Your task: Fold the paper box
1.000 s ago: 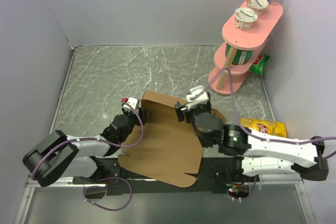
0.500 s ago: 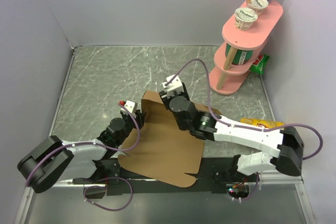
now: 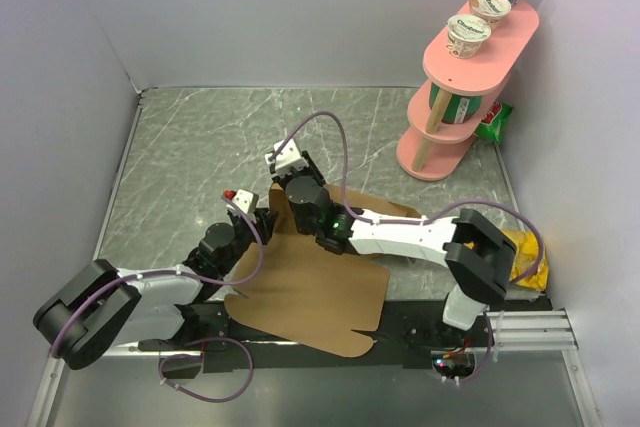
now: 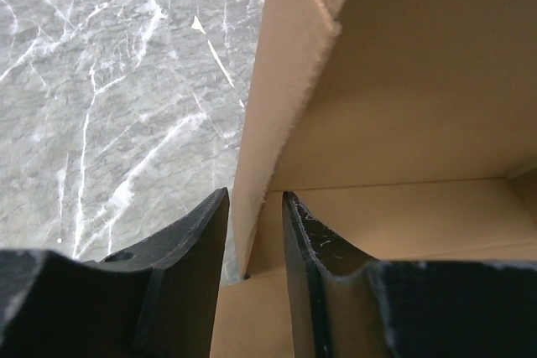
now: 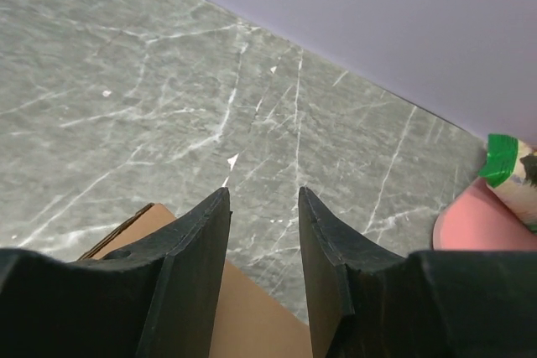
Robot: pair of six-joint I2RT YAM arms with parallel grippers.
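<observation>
Your grey marbled worktop (image 3: 200, 147) carries the paper box (image 3: 310, 297) against the middle of its near edge. The box is a brown cardboard sheet with its far side standing up as a wall, and one flap (image 4: 403, 106) folded at that wall's left end. Your right arm (image 3: 400, 237) stretches from the near right corner across the far part of the sheet towards the worktop's centre. Your left arm (image 3: 150, 282) lies low along the near left side and points at the raised flap. A pink tiered shelf (image 3: 500, 42) stands in the far right corner with three yoghurt cups (image 3: 468, 35) on its top tier, and a yellow snack bag (image 3: 525, 252) lies at the right edge behind the right arm's elbow. The left pincer (image 3: 265, 219) straddles the upright flap, one finger (image 4: 201, 232) outside and the other inside. The gap is narrow, and you cannot tell from the left wrist view whether it is pressing on the card. The right pincer (image 3: 303, 165) is released, with bare marble showing between its fingers (image 5: 197, 241). It hangs just past the sheet's far edge, and a corner of the card (image 5: 243, 324) shows below it.
</observation>
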